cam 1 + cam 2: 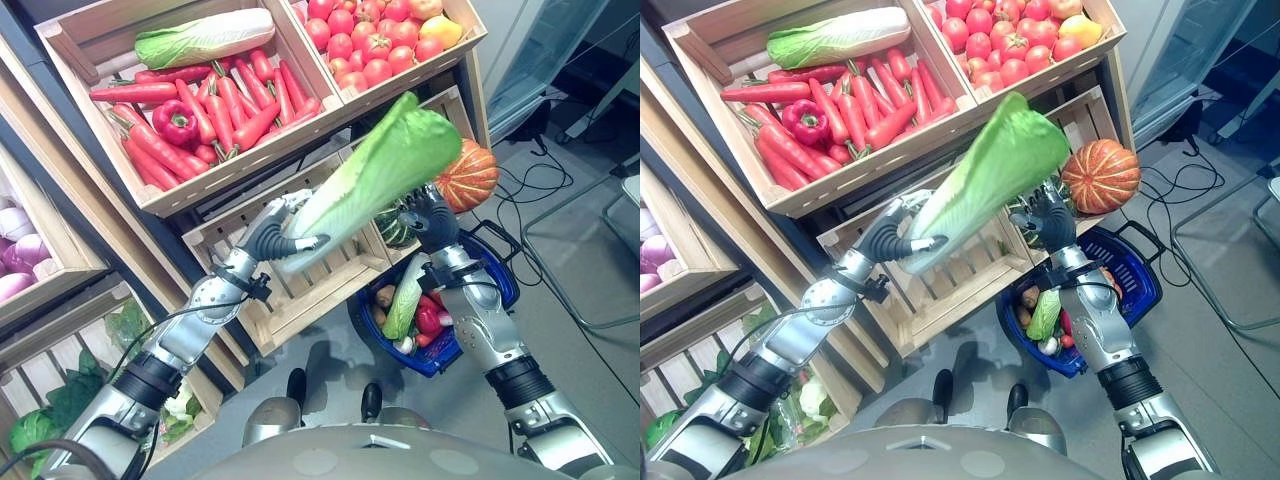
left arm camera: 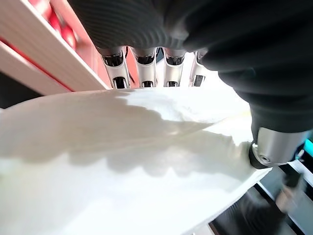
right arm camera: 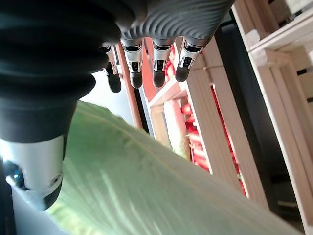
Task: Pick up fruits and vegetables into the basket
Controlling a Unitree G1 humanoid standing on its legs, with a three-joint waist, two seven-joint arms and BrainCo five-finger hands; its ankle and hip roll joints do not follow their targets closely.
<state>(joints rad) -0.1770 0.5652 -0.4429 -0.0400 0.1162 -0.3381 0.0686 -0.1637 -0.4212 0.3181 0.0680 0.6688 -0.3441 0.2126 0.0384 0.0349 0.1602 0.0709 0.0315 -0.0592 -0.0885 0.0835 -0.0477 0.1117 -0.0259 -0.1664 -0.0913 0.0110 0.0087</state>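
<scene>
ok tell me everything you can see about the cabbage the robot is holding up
The cabbage is a long napa type, white at the stalk end and pale green with ribbed leaves at the top. It is held in the air, tilted with its leafy end up toward the pumpkin. The left hand grips its white lower end with curled fingers. The right hand sits under its green end, fingers open.

- Bright, even light from above fills the head views; colours read vivid.
- Soft shadows lie on the floor (image 1: 330, 350) under the arms.
- The cabbage (image 2: 122, 166) at the left wrist is washed out to near white, with finger shadows across it.
- The crates (image 3: 274, 73) behind the right wrist look soft and blurred, the leaf close up smeared.
</scene>
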